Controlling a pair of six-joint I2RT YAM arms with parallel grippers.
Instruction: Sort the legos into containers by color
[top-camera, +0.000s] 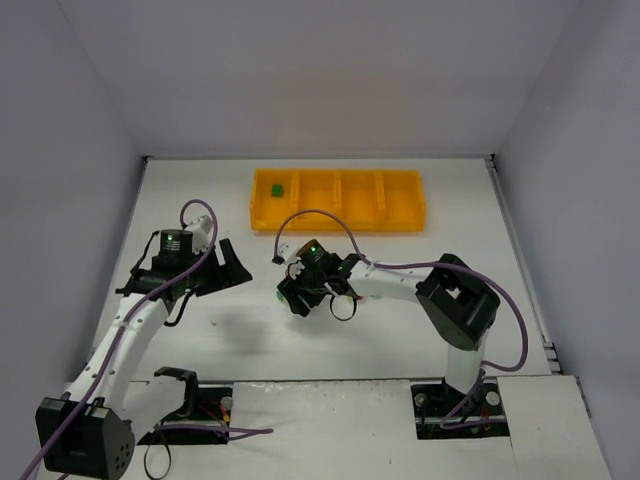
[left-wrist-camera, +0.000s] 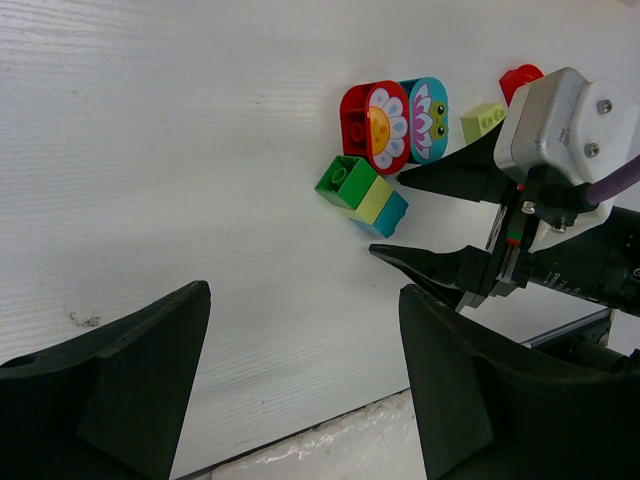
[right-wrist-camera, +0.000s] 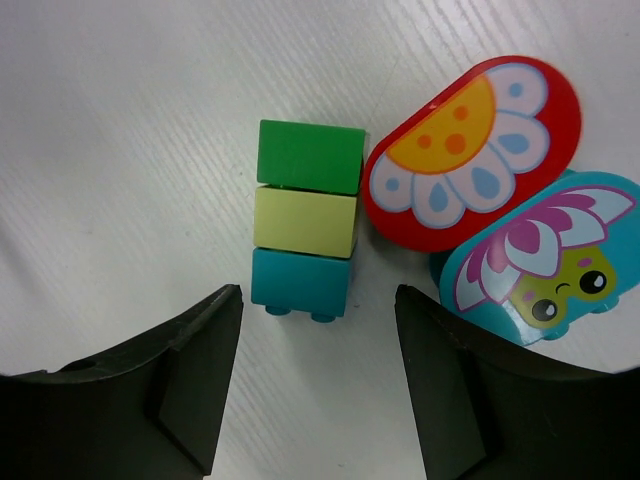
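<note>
The right gripper (top-camera: 300, 296) is hanging low over the middle of the white worktop (top-camera: 190, 200). It is on the near side of the long shallow orange-yellow plastic tray of 4 open compartments (top-camera: 337, 224), which is sitting at the far side. Its jaws are standing spread and pinching nothing.

A joined row of 3 small plastic bricks (right-wrist-camera: 303, 222), dark green, lime and teal-blue, is lying on the worktop just ahead of the gap between them. Its teal end is nearest and neither jaw is touching it. A red rounded plastic piece printed with a flower (right-wrist-camera: 470, 150) is lying just beside the row's green end. A teal-blue rounded plastic piece printed with a purple-petalled face (right-wrist-camera: 540, 262) is touching it, its edge hidden behind the red one.

In the left wrist view a loose lime plastic brick (left-wrist-camera: 483, 120) and a small red plastic piece (left-wrist-camera: 520, 80) are lying beyond these 2, the red one partly hidden by the right arm.

The left gripper (top-camera: 226, 268) is hovering to the left of the right one, its jaws also spread and empty. 1 small dark green plastic brick (top-camera: 276, 189) is resting in the tray's leftmost compartment.
</note>
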